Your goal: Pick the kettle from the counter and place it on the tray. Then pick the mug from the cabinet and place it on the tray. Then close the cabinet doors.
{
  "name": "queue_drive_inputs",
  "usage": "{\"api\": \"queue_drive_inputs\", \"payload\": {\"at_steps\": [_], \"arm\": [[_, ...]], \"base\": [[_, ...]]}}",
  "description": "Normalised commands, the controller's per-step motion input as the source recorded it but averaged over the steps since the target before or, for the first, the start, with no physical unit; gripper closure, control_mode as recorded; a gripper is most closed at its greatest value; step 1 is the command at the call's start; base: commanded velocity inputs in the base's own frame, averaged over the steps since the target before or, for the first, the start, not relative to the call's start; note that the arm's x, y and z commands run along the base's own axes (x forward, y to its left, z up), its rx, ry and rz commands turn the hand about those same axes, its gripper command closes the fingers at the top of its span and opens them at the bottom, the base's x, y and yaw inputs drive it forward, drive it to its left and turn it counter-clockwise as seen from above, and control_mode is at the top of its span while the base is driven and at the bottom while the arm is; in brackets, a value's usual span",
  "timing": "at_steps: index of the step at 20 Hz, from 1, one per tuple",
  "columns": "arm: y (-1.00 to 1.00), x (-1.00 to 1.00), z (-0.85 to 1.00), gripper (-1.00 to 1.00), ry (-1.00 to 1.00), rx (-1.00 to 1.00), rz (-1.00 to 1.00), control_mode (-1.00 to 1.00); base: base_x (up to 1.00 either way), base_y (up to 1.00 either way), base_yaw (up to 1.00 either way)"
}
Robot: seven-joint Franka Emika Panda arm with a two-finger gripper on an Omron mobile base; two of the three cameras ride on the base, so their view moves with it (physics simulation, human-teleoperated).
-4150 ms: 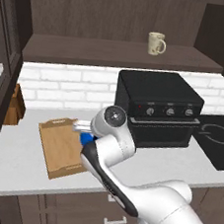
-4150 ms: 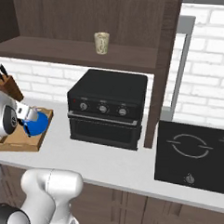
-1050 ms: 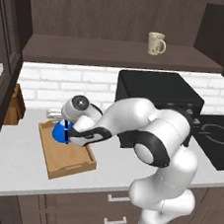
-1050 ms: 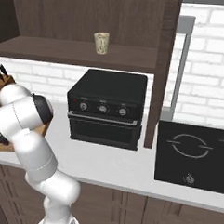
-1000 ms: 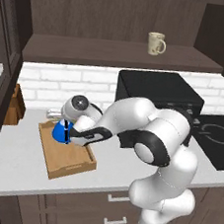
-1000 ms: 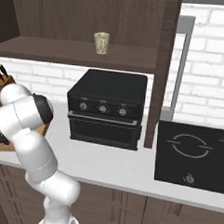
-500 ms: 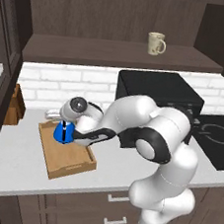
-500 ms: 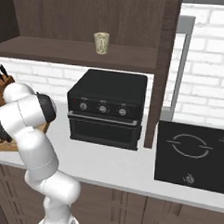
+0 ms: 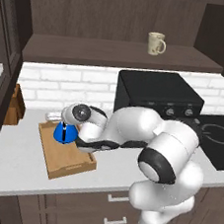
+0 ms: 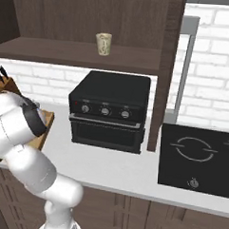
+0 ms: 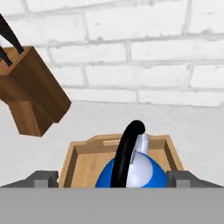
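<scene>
The blue kettle (image 9: 64,133) stands upright at the far end of the wooden tray (image 9: 67,158), on the counter (image 9: 12,169). My gripper (image 9: 62,123) hovers just over it and is open. In the hand view, the two fingertips (image 11: 43,177) stand wide apart on either side of the kettle (image 11: 142,170), whose black arched handle rises between them untouched, with the tray's rim (image 11: 118,141) beyond. The beige mug (image 9: 155,43) sits on the shelf of the open cabinet (image 9: 116,51), also seen as the mug (image 10: 104,43) in the right base view.
A wooden knife block (image 9: 14,105) stands left of the tray against the white brick wall. A black countertop oven (image 9: 156,92) sits to the right, with a black cooktop (image 10: 197,156) beyond it. An open cabinet door (image 9: 3,61) hangs at the left.
The jaws have opened wide and let go of the kettle's handle. The kettle stays on the tray, and the arm has clearly moved.
</scene>
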Motion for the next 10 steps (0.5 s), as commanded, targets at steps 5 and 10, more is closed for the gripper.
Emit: {"api": "queue_drive_inputs", "payload": {"at_steps": [5,10], "arm": [[-0.18,-0.41,0.58,-1.00,0.00,0.06,0.00,-1.00],[-0.22,-0.42,0.72,-1.00,0.04,0.02,0.00,-1.00]], "base": [[0.00,0.00,0.00],[0.00,0.00,0.00]]}}
